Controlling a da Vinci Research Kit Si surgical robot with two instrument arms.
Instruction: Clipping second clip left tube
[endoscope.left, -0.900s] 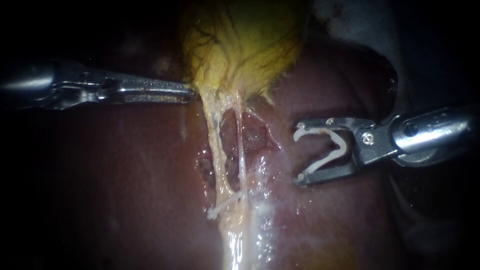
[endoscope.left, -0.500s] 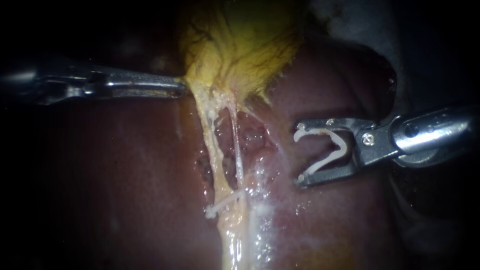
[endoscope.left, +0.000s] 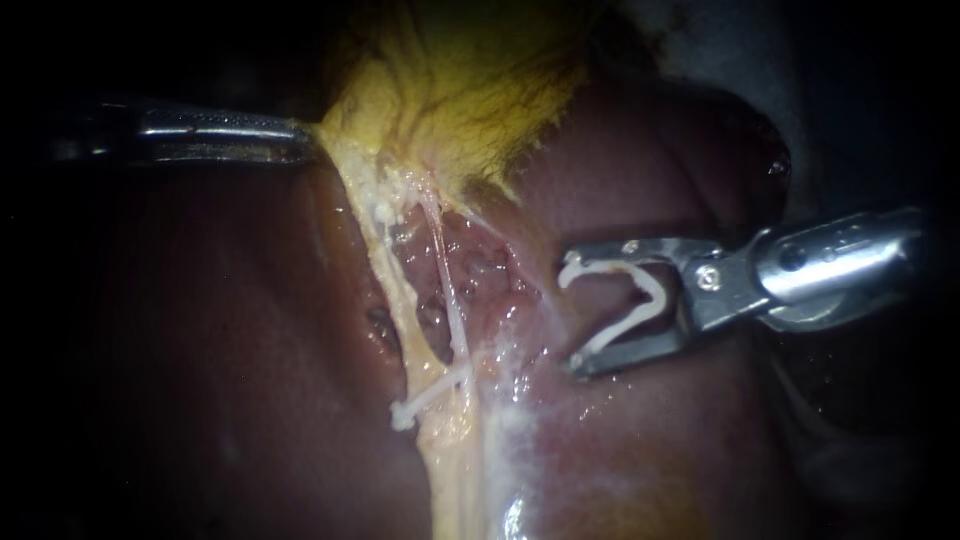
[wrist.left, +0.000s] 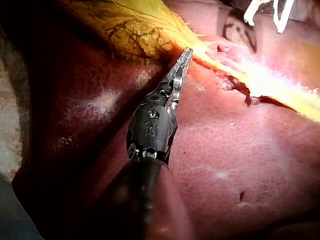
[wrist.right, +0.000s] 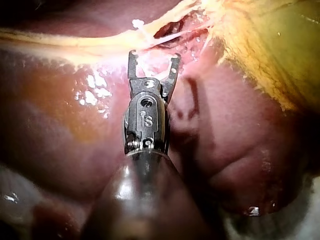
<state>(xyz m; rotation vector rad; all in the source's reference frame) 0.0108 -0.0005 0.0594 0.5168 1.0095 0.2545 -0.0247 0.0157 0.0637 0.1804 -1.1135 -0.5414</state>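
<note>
Ok:
left instrument (endoscope.left: 303, 141): jaws clamped on gallbladder (endoscope.left: 460, 90); I want tension.
right instrument (endoscope.left: 570, 315): jaws wide, holding clip (endoscope.left: 652, 297); I'd straddle left tube (endoscope.left: 394, 290) fully.

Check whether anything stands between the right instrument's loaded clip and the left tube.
The thin right tube does: it runs alongside the left tube, on the side facing the right instrument and its open clip. Between clip and right tube only bare liver shows. The left instrument holds the gallbladder, well aside.

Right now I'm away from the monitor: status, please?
Left instrument shut on gallbladder. Right instrument holds new clip, short of left tube. Placed clip further down. Thin right tube between.
</note>
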